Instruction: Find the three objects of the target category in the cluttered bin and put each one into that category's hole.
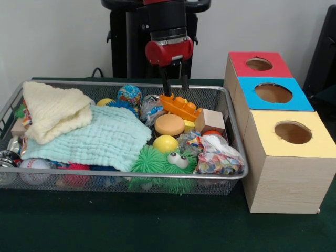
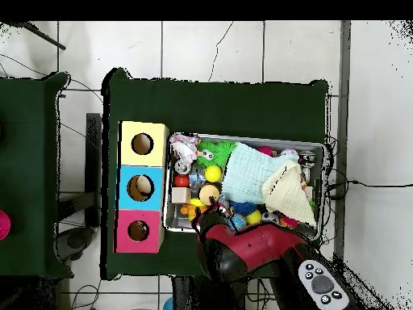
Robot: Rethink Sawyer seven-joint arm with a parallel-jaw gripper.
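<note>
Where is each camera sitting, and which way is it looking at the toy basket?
Front view: it sits across the table, facing the robot, looking at the mesh bin and the box with three holes; the red and black arm drops in from above, its gripper open over the orange toy.
Overhead view: it hangs above the table looking straight down; the arm comes in from the bottom edge.
Both show the bin, the box and the mint cloth, turned half round.
</note>
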